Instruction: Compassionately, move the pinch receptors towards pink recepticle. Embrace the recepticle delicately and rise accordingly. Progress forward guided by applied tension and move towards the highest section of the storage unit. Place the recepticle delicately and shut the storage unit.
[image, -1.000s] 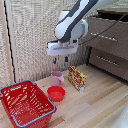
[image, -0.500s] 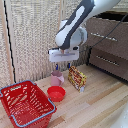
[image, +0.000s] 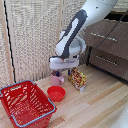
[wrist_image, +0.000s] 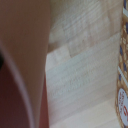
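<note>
The claw (image: 59, 73) sits low over the pink recepticle (image: 56, 79) on the worktop (image: 95, 102), hiding its top; the fingers are open, not gripping it. The wrist view is partly a blur of pink mug (wrist_image: 22, 60). The storage unit (image: 107, 47) is cut off

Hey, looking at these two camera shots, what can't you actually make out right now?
- Gripper fingertips, exterior view: too small and blurred against the pink mug to tell whether they are touching it.
- Pink mug, wrist view: so close it fills the left of the frame, cut off by the edge; handle unseen.
- Snack packet print: too blurred in both views.
- Dresser, exterior view: cut off at the exterior view's right; top drawer's state unclear.
</note>
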